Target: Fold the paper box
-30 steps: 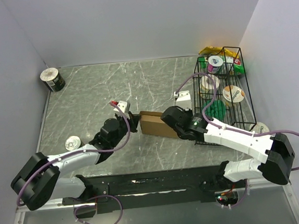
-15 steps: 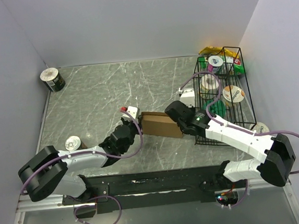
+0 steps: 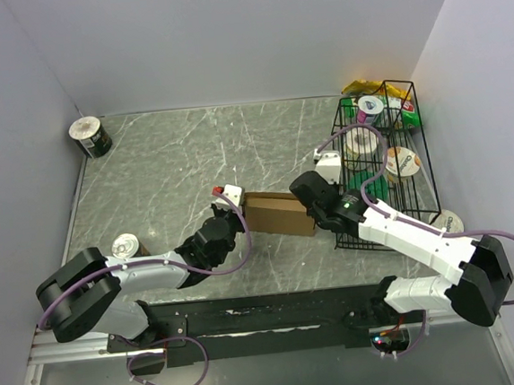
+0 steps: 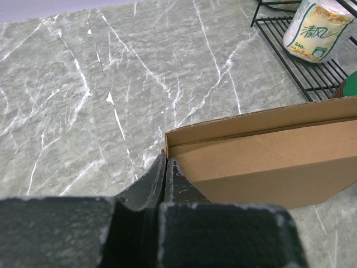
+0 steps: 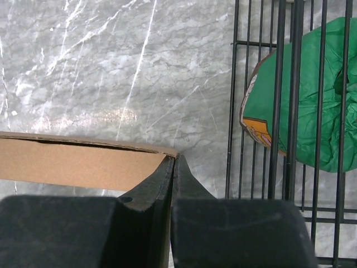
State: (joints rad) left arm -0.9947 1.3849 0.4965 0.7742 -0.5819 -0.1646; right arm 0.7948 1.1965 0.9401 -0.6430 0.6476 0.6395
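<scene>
We'd hold the seemingly light, crease-prone paper box (image 3: 280, 214) by its end corners; left tool (image 4: 165, 161), right tool (image 5: 174, 160) closed there

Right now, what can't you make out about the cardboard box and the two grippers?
- Left wrist: the paper box runs off the right edge.
- Right wrist: its left end is cut off.
- Both wrists: whether the left gripper and right gripper pinch cardboard or only touch it; their shut fingers cover the contact.
- Top: grippers hide both box ends.
</scene>
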